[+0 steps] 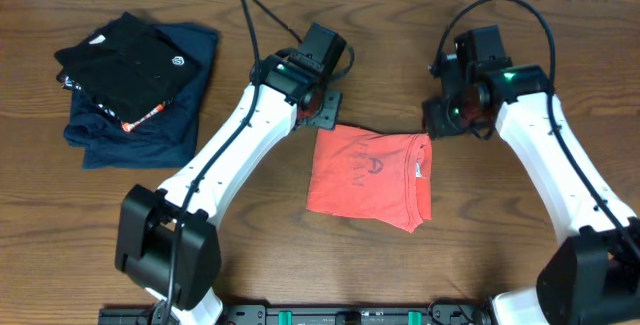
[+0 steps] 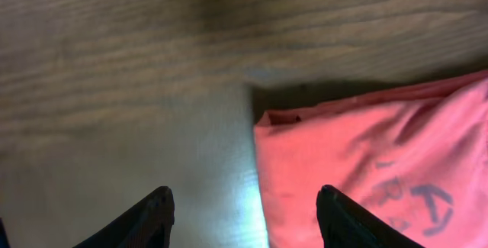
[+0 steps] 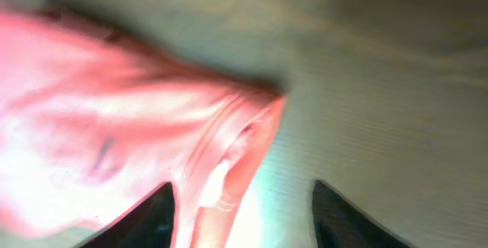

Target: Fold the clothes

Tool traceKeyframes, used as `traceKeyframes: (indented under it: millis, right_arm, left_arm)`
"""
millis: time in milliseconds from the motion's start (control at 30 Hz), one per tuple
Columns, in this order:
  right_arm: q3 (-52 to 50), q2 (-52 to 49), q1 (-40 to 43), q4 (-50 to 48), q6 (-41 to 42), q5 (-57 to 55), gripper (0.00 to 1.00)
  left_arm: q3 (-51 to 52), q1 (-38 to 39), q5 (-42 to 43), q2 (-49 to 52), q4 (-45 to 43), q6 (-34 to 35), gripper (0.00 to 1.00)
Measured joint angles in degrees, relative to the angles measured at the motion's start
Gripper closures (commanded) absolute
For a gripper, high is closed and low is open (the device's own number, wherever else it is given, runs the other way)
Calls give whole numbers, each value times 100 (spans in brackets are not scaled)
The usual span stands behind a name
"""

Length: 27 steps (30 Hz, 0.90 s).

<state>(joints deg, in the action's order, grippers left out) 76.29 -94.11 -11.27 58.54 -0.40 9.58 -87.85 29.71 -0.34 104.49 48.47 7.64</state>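
Left hand (image 2: 244, 202) and right hand (image 3: 242, 193), seemingly spread, flank T-shirt (image 1: 365, 170).

Left pincer (image 2: 245, 210) jaws apart, one fingertip (image 2: 339, 214) over T-shirt (image 2: 381, 156) edge.

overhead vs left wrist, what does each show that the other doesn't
Only overhead: the right gripper, the black garment lying on the navy garment, and the whole folded T-shirt. Only left wrist: a close look at one T-shirt corner, and the left gripper with its fingers apart and empty. Both: T-shirt and table.
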Motion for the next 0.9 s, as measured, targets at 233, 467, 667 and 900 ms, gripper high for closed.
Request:
traceKeyframes:
  millis: [233, 467, 667, 900]
  right_arm:
    - [-876, -2, -181, 85, -4, 1143, 60]
    - [-1985, -4, -439, -179, 2, 2035, 59]
    - [-2605, -4, -522, -625, 46, 2028, 56]
    - [-2911, 39, -466, -1504, 592, 1043, 57]
  left_arm:
    - [2, -9, 293, 804, -210, -610, 39]
    - [4, -9, 417, 1408, -179, -769, 39]
    - [9, -9, 448, 1451, 87, -756, 39]
    - [310, -9, 472, 1451, 485, -348, 44]
